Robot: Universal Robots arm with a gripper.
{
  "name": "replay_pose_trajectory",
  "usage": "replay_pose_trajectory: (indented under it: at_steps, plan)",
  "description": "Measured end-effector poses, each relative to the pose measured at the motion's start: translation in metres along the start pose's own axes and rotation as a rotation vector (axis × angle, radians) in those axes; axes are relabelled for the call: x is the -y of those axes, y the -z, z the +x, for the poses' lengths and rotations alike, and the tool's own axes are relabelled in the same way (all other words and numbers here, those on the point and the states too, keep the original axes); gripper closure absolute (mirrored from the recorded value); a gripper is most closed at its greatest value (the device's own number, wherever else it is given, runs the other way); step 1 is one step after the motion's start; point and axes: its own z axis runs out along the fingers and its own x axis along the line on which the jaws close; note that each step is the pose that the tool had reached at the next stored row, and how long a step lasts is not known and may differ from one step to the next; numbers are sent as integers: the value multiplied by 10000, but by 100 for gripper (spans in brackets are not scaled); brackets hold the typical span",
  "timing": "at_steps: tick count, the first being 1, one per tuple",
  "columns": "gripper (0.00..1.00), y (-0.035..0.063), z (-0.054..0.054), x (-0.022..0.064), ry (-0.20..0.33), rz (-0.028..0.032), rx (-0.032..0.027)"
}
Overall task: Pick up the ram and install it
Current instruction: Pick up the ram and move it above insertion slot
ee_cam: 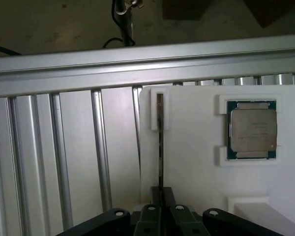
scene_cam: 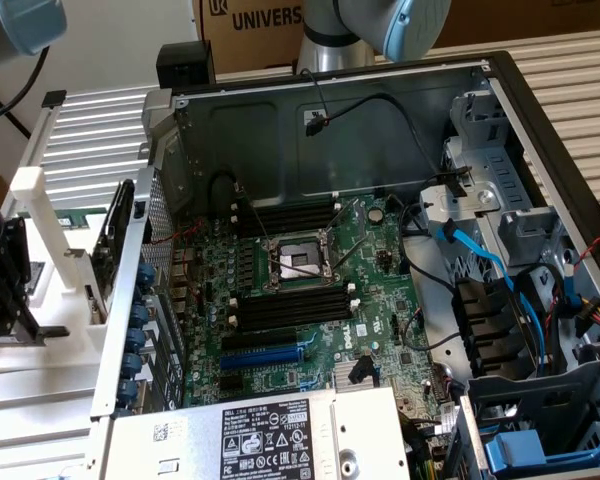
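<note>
Ribbed silver metal made up the table (ee_cam: 49, 162), and a big open computer case (scene_cam: 380, 110) lay on it with its green motherboard (scene_cam: 370, 250) facing up. A brown cardboard box (scene_cam: 260, 20) stood behind the case.

The robot's arm (scene_cam: 380, 25) reached across the top of the exterior view, over to that view's left, away from the case. Its black gripper (ee_cam: 160, 209) hung there beside the case, over a white holder (ee_cam: 196, 162) that sat on the table.

In the wrist view the gripper pointed at the holder. Its two fingers (ee_cam: 150, 216) were squeezed close together, pinching the thin edge of the ram (ee_cam: 160, 142). The ram was seen edge on, like a dark thin line. It stood in a narrow slot of the white holder, and its far end sat in a small notch near the holder's edge.

A square silver processor chip (ee_cam: 251, 130) lay flat in its own pocket of the same holder, well apart from the ram.
</note>
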Motion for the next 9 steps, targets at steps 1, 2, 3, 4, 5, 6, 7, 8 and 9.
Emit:
replay_pose_trajectory:
  at_steps: [1,2,3,4,5,6,7,8,9]
  plan:
    - [87,43,-2,0,0,0,0]
    - [87,85,-3,1,0,1,1]
    - [87,131,-4,1,0,1,1]
    - [87,178,-6,1,0,0,0]
    - [87,218,-7,2,0,0,1]
    - [87,260,-9,2,0,1,1]
    - [87,298,-10,2,0,0,0]
    - [87,340,-12,3,1,3,2]
    - [87,387,-13,3,0,1,0]
